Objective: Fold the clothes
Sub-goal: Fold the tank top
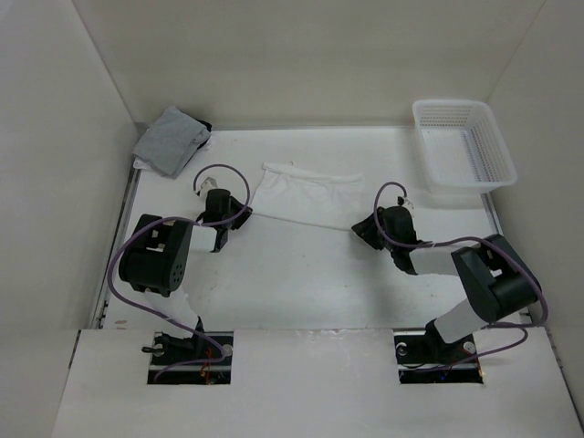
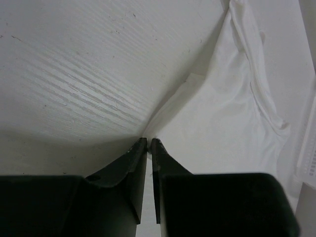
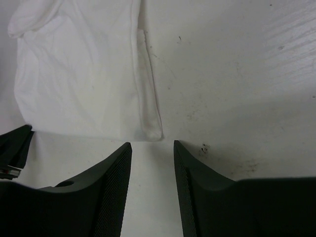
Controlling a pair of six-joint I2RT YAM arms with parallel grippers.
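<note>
Cloth first: the thin white camisole top (image 1: 310,196) lies spread flat on the far middle of the white table (image 1: 301,292). It is barely distinct from the surface. Its long near edge runs straight from my left gripper (image 1: 239,210) across to my right gripper (image 1: 361,228), and its far edge is wavy and uneven.

Only the overhead view gives me the surroundings. The folded grey garment (image 1: 171,140) sits in the far left corner, well apart from the camisole, and the white plastic mesh basket (image 1: 465,146) sits at the far right.

The left wrist view shows what the overhead cannot. The left gripper (image 2: 148,142) has its black jaws drawn together to a thin slit. The corner of the camisole (image 2: 222,123) runs right into the tips, so I read it as pinched there. The fabric fans out from that point, with a rolled hem along its right side. A sliver of the basket (image 2: 308,158) shows at the right edge.

The right wrist view shows the right gripper (image 3: 152,144) with its jaws standing apart, gripping nothing. The other near corner of the camisole (image 3: 79,74) is finished with a doubled seam. It lies on the table just beyond the gap and touches neither finger.
</note>
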